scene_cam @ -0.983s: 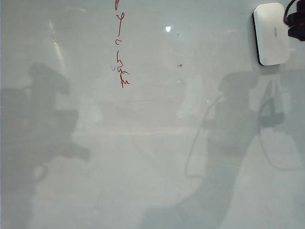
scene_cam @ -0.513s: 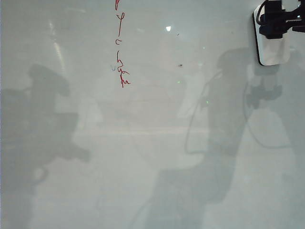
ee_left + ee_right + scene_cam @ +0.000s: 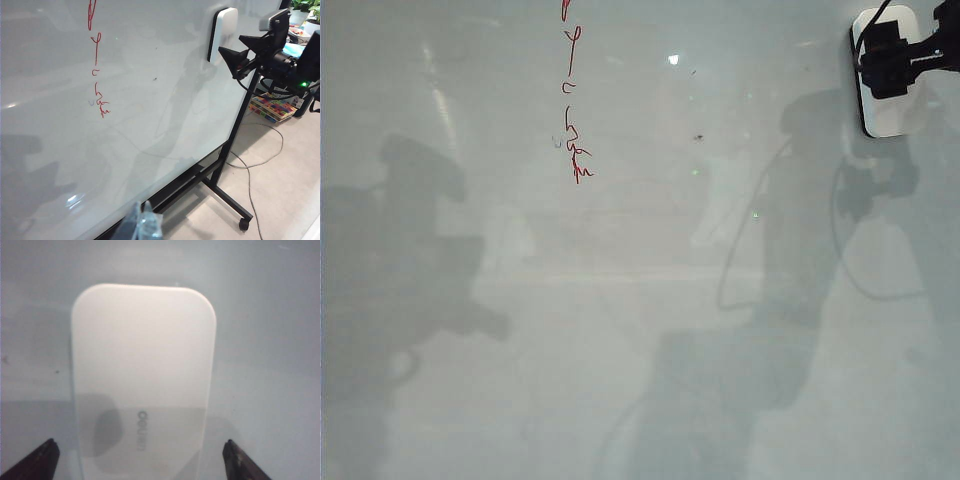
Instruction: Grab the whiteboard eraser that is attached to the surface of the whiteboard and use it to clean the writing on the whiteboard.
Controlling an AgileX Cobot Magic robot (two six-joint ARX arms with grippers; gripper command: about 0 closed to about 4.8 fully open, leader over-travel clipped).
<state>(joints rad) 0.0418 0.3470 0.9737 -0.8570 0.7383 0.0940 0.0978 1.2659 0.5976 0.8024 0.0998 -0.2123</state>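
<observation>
The whiteboard eraser [image 3: 142, 385] is sitting flat on the whiteboard [image 3: 640, 330], in its upper right corner in the exterior view. The right gripper [image 3: 140, 462] is hanging in front of it, fingers [image 3: 35, 460] released wide on either side, apart from it. The writing [image 3: 574, 110] is running well to the left. The left gripper [image 3: 141, 226] is showing only a blurred tip; I cannot tell its state.

the whiteboard eraser [image 3: 143, 380] bears a grey "deli" logo; the red writing [image 3: 574, 100] on the whiteboard [image 3: 640, 300] is illegible.
</observation>
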